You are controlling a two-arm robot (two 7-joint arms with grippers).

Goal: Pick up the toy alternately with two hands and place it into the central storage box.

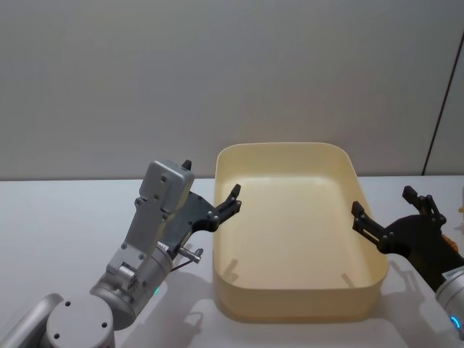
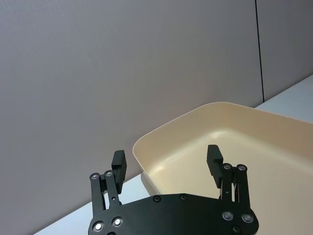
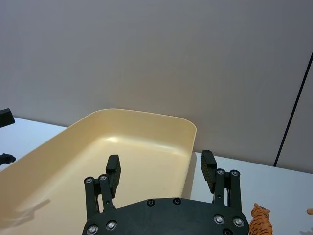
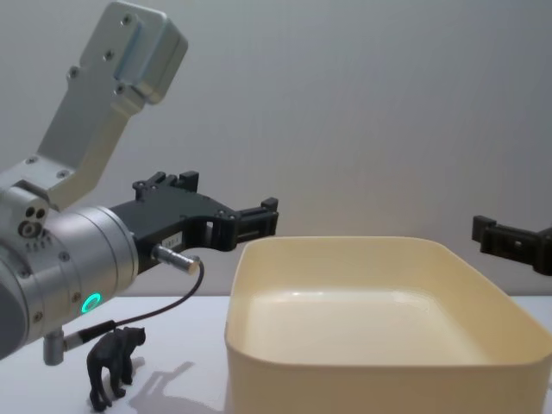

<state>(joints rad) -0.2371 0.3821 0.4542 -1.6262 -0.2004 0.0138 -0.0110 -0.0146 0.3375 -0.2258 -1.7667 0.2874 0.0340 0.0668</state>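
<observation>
At least three toys are in play, one to the left of the storage box (image 1: 297,303) and the others to its right, and none sits where the tools now point. The left tool (image 2: 166,164) hangs in the air with its fingers spread wide apart and empty, its tips reaching forward to the box's left rim. The black toy animal (image 4: 112,364) stands upright on the counter (image 1: 58,217) to the left of the box, low down under that arm's wrist. From the left tool's tips it therefore lies downward and back toward the robot, not ahead. The chest view shows it obliquely from behind, so its long axis probably runs diagonally across the counter, away from the robot and to the right.

The right tool (image 3: 160,169) is likewise held apart and empty, hovering by the box's right wall. A toy tiger (image 3: 257,221) stands on the counter to the right of the box, beside that tool's body and behind its tips.

The box holds nothing yet. Each arm is nearer the toys on its own side. Either grasp would need the tool drawn back and tipped down, with the fingers closing across the animal's narrow flanks.
</observation>
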